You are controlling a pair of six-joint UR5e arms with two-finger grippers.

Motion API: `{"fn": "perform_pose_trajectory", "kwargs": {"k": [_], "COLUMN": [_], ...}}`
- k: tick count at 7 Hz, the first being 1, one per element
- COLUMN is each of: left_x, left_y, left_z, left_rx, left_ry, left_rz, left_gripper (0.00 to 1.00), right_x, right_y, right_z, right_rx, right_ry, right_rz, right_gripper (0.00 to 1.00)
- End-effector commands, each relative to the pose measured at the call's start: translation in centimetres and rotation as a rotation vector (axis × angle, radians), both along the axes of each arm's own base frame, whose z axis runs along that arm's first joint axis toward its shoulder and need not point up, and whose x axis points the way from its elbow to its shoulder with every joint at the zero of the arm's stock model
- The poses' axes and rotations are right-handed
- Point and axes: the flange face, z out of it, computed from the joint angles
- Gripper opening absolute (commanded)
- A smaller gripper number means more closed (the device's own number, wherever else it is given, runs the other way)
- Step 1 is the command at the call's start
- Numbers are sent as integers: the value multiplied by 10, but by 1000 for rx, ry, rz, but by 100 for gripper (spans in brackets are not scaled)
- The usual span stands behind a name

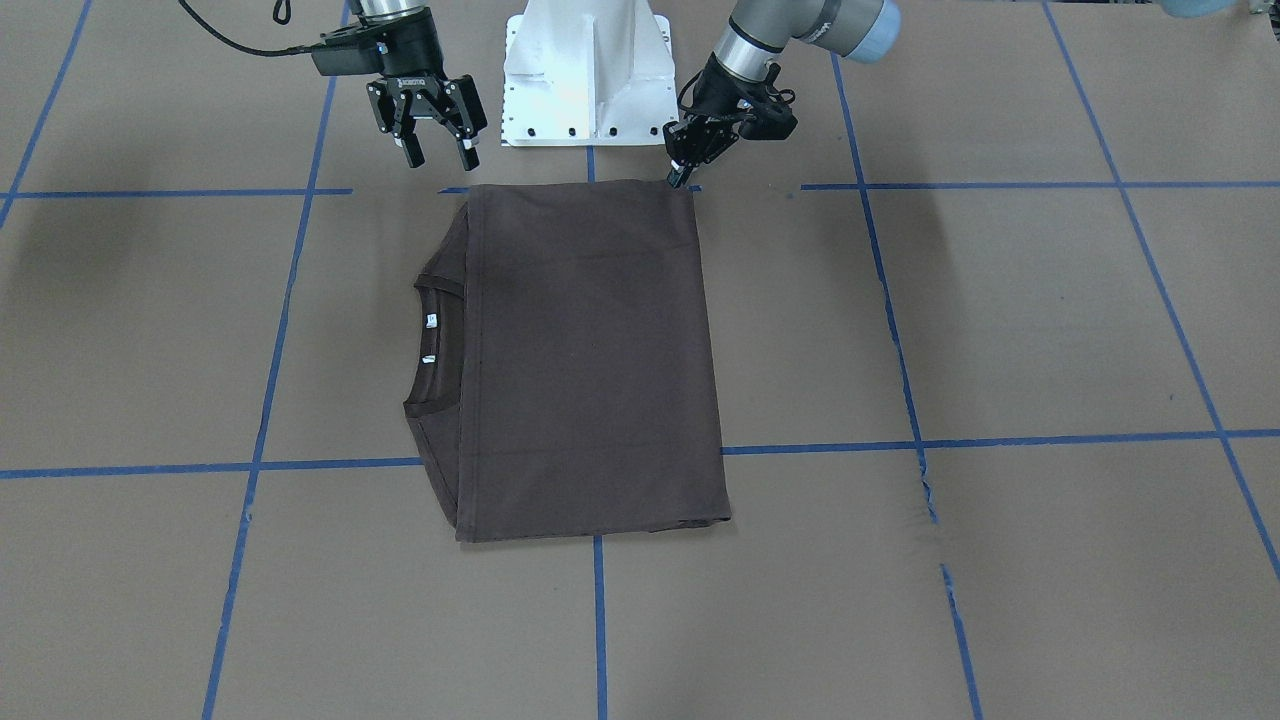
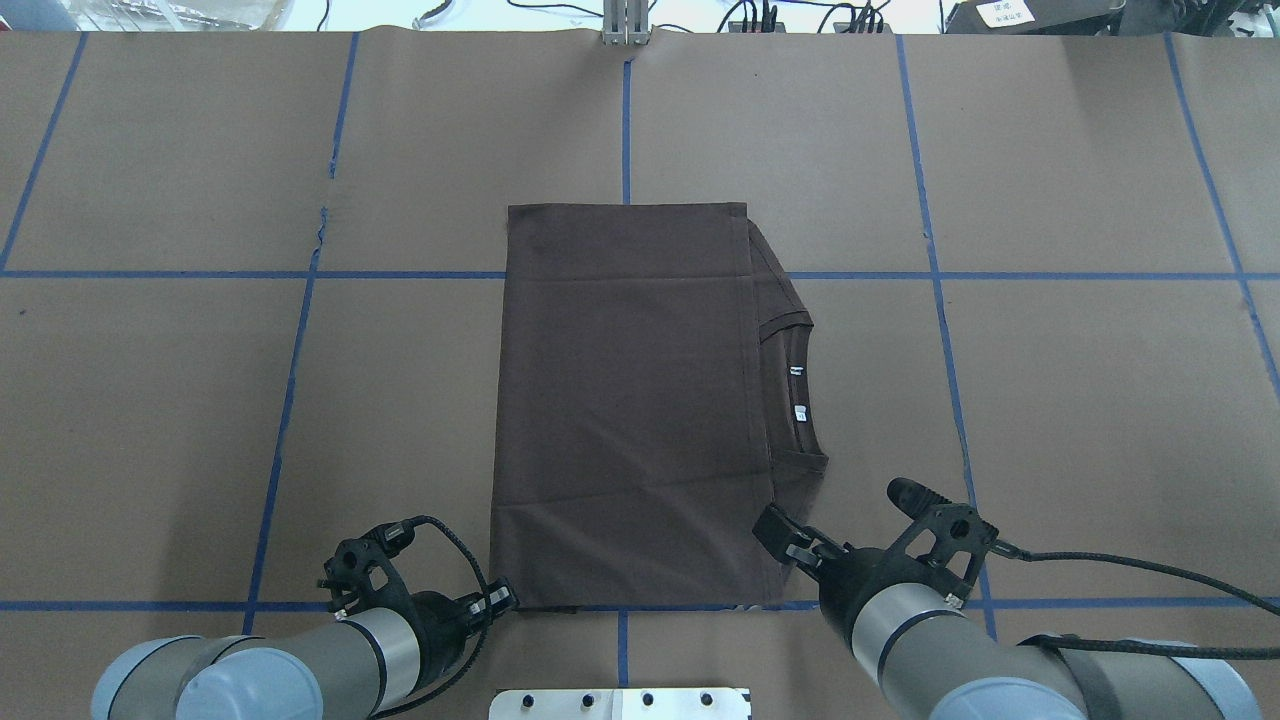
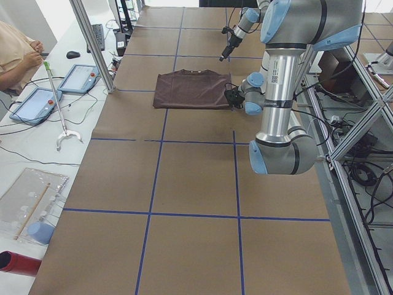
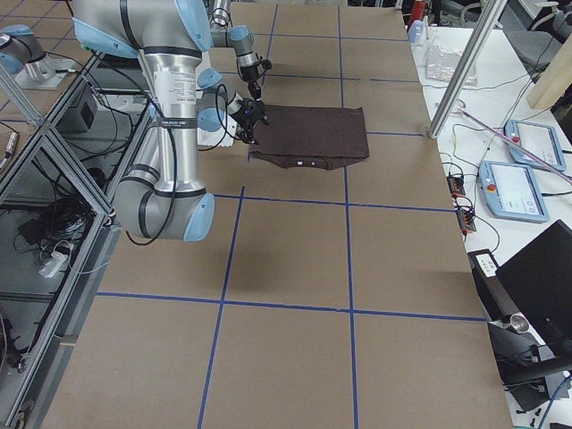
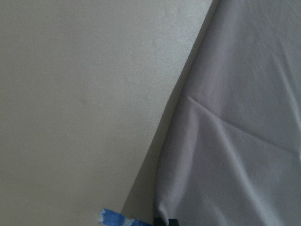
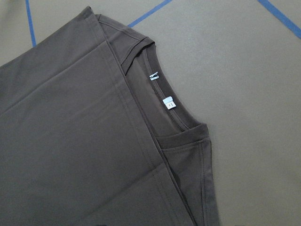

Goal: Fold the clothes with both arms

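The dark brown T-shirt [image 1: 590,360] lies flat on the brown table cover, folded in half, with the collar and white neck labels [image 2: 798,390] showing past the top layer's edge. My left gripper [image 1: 679,178] is down at the shirt's near corner on my left and looks shut on the fabric edge; it also shows in the overhead view [image 2: 503,598]. The left wrist view shows the shirt edge [image 5: 244,141] very close. My right gripper [image 1: 438,155] is open and empty, raised above the table beside the near collar-side corner [image 2: 783,537]. The right wrist view shows the collar [image 6: 164,103].
The white pedestal base [image 1: 585,70] stands just behind the shirt's near edge. Blue tape lines [image 1: 260,420] cross the brown cover. On the operators' side are tablets [image 3: 37,101], a metal post [image 3: 92,43] and a person [image 3: 15,49].
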Motion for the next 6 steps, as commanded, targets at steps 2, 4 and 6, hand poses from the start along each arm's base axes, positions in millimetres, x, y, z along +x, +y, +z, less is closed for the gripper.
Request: {"fn": "perform_pose_trajectory", "kwargs": {"k": [2,4,6], "left_x": [-2,-2,-1], "left_y": [0,0,1], "left_z": [-1,0,2], "left_rx": [0,1,1], "left_ry": [3,2,-2], "left_rz": [0,-1,0], "left_gripper": [0,0,0], "right_x": [-38,-60,-74], "right_y": [0,2,3], "right_z": [16,26,25], "right_rx": [-26,-26,-29], "right_ry": [76,124,155], "right_rz": [17,13,13], "right_gripper": [84,83,74]}}
